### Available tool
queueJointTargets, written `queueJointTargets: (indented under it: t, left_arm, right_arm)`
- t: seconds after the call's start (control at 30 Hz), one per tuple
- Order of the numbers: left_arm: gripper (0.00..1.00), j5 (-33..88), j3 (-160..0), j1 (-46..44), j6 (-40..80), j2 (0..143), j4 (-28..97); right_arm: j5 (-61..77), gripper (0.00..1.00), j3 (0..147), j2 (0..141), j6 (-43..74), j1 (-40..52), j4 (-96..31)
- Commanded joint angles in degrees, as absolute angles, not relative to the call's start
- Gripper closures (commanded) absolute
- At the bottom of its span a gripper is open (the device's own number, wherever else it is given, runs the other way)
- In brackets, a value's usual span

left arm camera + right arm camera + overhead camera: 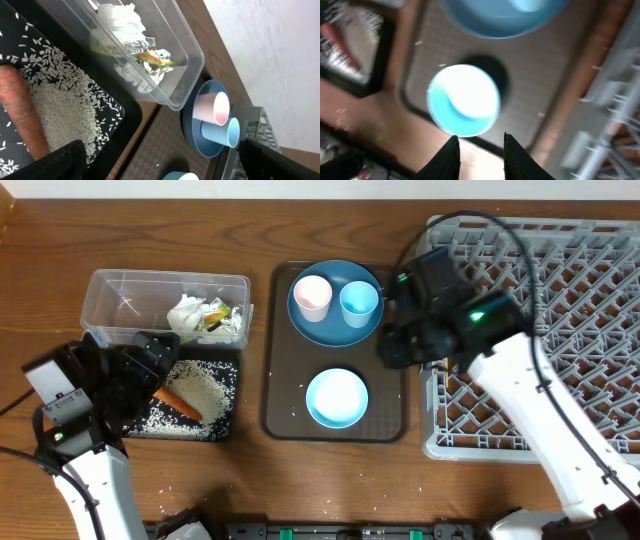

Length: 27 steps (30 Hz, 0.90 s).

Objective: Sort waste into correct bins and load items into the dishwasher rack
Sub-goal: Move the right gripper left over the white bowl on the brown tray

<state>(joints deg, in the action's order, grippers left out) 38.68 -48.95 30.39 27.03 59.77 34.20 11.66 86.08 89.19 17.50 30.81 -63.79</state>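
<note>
Grey plastic bars make up the big rack (pixel 560 300) on the right side of the table (pixel 300 480). No dishes sit in the part that shows.

Next to the rack is a brown serving tray (pixel 285 370). A round blue plate (pixel 330 332) lies at the far end of it. A pink cup (pixel 312 296) and a light blue cup (pixel 360 302) stand side by side on the plate. A pale blue bowl (pixel 337 397) sits alone at the near end of the brown tray.

On the left is a clear box (pixel 120 300). A white tissue (pixel 188 315) and a yellow-green wrapper (pixel 145 56) lie inside it. Right beside the box is a black tray (pixel 228 375). White rice (pixel 205 390) is piled in it, and an orange carrot (pixel 180 402) lies on the rice. A few grains lie on the table too.

The left gripper (pixel 150 365) hangs over the left end of the black tray, just by the carrot. Its fingers are spread very wide and hold nothing.

The right gripper (pixel 480 157) is over the right edge of the brown tray, between the plate and the bowl and close to the rack. Its own camera is blurry, but it shows the two fingers with a small gap and nothing between them. The bowl shows just past the fingertips.
</note>
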Motion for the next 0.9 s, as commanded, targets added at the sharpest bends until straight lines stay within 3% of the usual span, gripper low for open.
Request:
queueJointTargets:
  t: [0.0, 0.5, 0.87]
  left_arm:
    - [0.0, 39.2, -50.2, 30.7, 27.0, 59.5, 34.2]
    - [0.0, 39.2, -50.2, 30.7, 27.0, 59.5, 34.2]
    - [0.0, 39.2, -50.2, 30.7, 27.0, 59.5, 34.2]
  right_arm:
    - [12.2, 0.75, 86.9, 88.6, 20.2, 35.7, -62.4]
    - [-6.0, 0.79, 86.4, 93.3, 28.3, 54.7, -57.1]
    - [-8.8, 0.76, 86.4, 104.8, 29.2, 58.3, -56.9]
